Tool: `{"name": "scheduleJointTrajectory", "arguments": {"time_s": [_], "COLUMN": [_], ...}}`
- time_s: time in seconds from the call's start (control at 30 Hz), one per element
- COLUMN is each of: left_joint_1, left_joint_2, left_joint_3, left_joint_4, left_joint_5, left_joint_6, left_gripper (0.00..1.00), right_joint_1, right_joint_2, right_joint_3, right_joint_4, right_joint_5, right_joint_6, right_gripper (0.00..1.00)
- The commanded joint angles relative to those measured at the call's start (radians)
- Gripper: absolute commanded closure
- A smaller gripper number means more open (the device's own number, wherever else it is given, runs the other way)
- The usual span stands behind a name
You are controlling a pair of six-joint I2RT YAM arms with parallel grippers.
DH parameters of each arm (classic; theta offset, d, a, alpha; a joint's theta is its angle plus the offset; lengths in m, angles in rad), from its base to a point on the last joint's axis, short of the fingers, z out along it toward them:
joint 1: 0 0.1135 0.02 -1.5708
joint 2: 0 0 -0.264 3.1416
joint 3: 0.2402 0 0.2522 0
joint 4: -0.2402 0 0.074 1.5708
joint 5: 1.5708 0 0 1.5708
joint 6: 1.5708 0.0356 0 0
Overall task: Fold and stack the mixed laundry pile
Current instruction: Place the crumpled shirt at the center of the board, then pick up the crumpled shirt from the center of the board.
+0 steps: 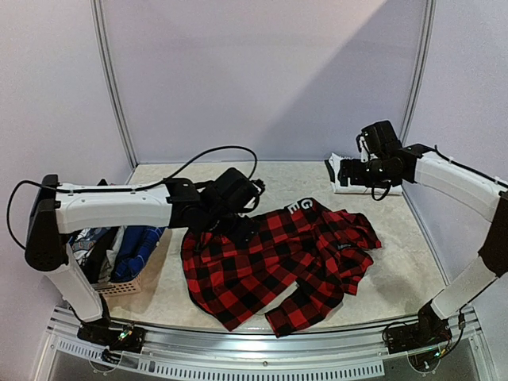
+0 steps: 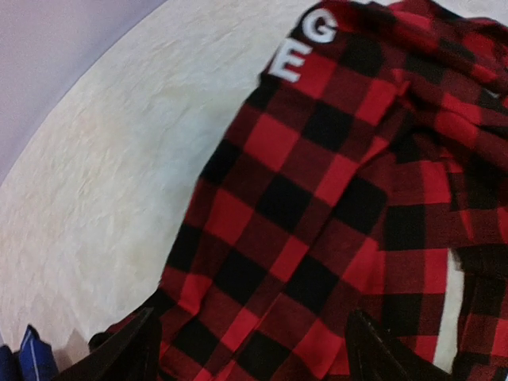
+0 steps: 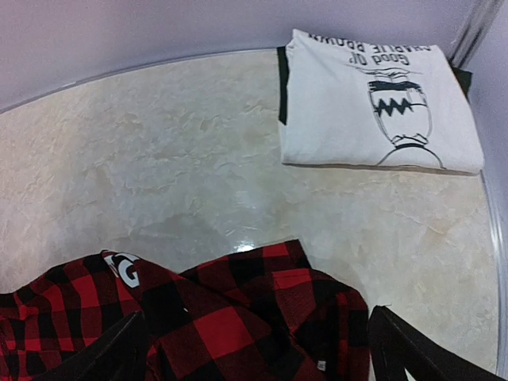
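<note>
A red-black plaid shirt (image 1: 278, 262) with white lettering lies spread and rumpled in the middle of the table. My left gripper (image 1: 238, 228) hovers over its left part. In the left wrist view the left gripper (image 2: 254, 357) is open, its fingers (image 2: 127, 349) wide apart above the plaid shirt (image 2: 317, 206). A folded white T-shirt (image 1: 367, 187) with dark green trim lies at the back right. My right gripper (image 1: 335, 171) hangs open beside it, above the table. The right wrist view shows the right gripper (image 3: 258, 349) over the plaid shirt (image 3: 238, 317), with the T-shirt (image 3: 373, 103) beyond.
A small pinkish woven basket (image 1: 119, 287) stands at the left under my left arm, with blue garments (image 1: 139, 250) in it. A blue piece (image 2: 24, 357) shows at the left wrist view's corner. White walls close the back and sides. A black cable (image 1: 214, 152) loops behind the left arm.
</note>
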State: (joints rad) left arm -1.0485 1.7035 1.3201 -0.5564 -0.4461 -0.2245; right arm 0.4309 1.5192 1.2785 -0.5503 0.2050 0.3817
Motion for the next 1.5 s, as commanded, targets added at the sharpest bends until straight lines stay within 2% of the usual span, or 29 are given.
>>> {"name": "scheduleJointTrajectory", "arguments": {"time_s": [0.0,0.13,0.27,0.47,0.57,0.67,0.8,0.87,0.97,1.07,1.27,1.47], "left_joint_1": [-0.074,-0.127,-0.154,-0.178,-0.182,-0.182,-0.181,-0.177,-0.158,-0.128,-0.071,-0.052], "left_joint_2": [0.116,0.235,0.352,0.434,0.470,0.492,0.491,0.478,0.439,0.398,0.362,0.361], "left_joint_3": [0.090,0.215,0.322,0.348,0.349,0.330,0.264,0.226,0.156,0.088,0.023,0.014], "left_joint_4": [0.071,0.122,0.130,0.203,0.236,0.260,0.302,0.313,0.344,0.365,0.362,0.361], "left_joint_5": [0.135,0.271,0.371,0.464,0.477,0.474,0.450,0.404,0.383,0.377,0.386,0.409], "left_joint_6": [0.069,0.043,0.006,-0.014,-0.031,-0.051,-0.076,-0.086,-0.105,-0.118,-0.112,-0.101], "left_gripper": [0.20,0.21,0.20,0.21,0.25,0.33,0.36,0.39,0.42,0.44,0.47,0.50], "right_joint_1": [-0.004,-0.005,-0.005,-0.003,-0.003,-0.004,-0.003,-0.004,-0.003,-0.003,-0.004,-0.003], "right_joint_2": [-0.133,-0.250,-0.344,-0.444,-0.503,-0.541,-0.536,-0.496,-0.400,-0.365,-0.467,-0.409], "right_joint_3": [-0.150,-0.252,-0.342,-0.484,-0.580,-0.674,-0.663,-0.634,-0.612,-0.635,-0.735,-0.770], "right_joint_4": [0.048,0.045,0.027,-0.003,0.021,0.068,0.032,-0.006,-0.018,0.019,0.121,0.202], "right_joint_5": [0.121,0.145,0.064,-0.061,-0.133,-0.193,-0.176,-0.167,-0.233,-0.258,-0.293,-0.333], "right_joint_6": [0.083,0.136,0.179,0.258,0.294,0.332,0.316,0.276,0.195,0.179,0.230,0.235], "right_gripper": [0.05,0.07,0.08,0.12,0.16,0.19,0.20,0.21,0.23,0.32,0.35,0.39]}}
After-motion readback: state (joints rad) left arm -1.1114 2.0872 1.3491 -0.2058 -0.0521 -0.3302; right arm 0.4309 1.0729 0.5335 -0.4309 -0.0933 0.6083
